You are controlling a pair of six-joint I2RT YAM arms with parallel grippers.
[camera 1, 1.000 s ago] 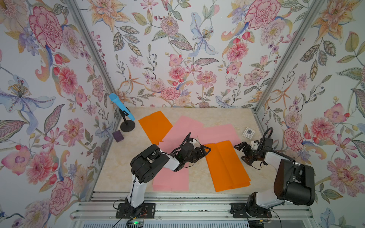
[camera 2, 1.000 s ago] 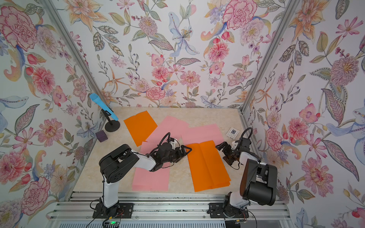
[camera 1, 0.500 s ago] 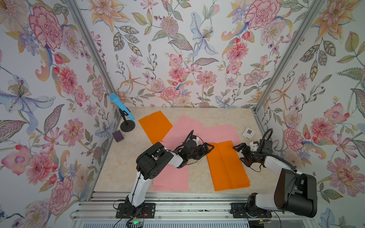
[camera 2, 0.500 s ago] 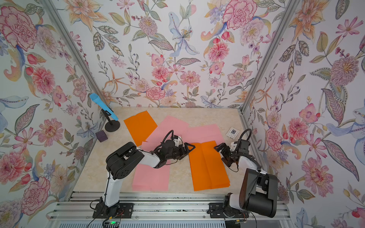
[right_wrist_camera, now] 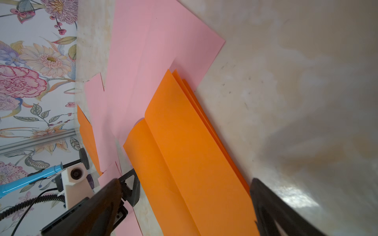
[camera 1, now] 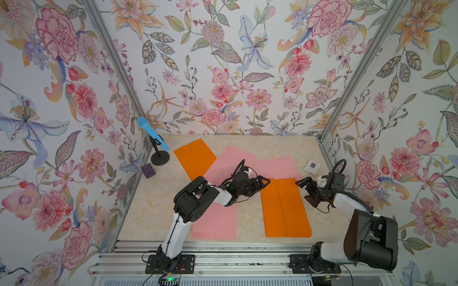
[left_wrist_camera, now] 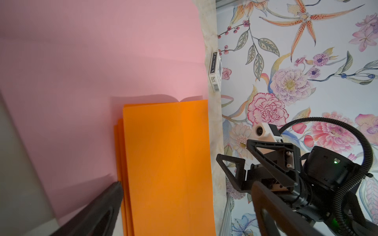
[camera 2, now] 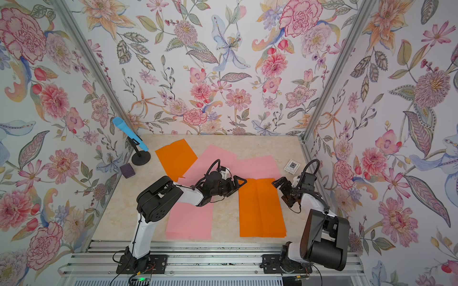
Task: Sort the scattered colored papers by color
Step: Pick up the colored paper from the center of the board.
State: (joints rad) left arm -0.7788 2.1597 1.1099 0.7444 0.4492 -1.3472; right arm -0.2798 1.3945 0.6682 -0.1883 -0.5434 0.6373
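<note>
The colored papers lie on the beige table. In both top views an orange stack (camera 1: 285, 210) (camera 2: 260, 210) sits at the front right and a pink stack (camera 1: 215, 222) at the front left. Loose pink sheets (camera 1: 250, 163) overlap mid-table, next to one orange sheet (camera 1: 194, 158) at the back left. My left gripper (camera 1: 260, 187) (left_wrist_camera: 188, 188) is open at the orange stack's far left corner, its fingers straddling that end. Open too, my right gripper (camera 1: 301, 190) (right_wrist_camera: 186, 183) is at the stack's far right edge, facing the left one. Neither holds anything.
A blue microphone (camera 1: 152, 133) on a black stand stands at the back left, with a small dark purple block (camera 1: 148, 170) beside it. A small white printed card box (camera 1: 311, 166) lies by the right wall. Floral walls enclose three sides; a metal rail (camera 1: 223, 250) runs along the front.
The left gripper has slid a little right, staying at the orange stack's corner. The right gripper has stayed at the stack's other side. Both stayed open.
</note>
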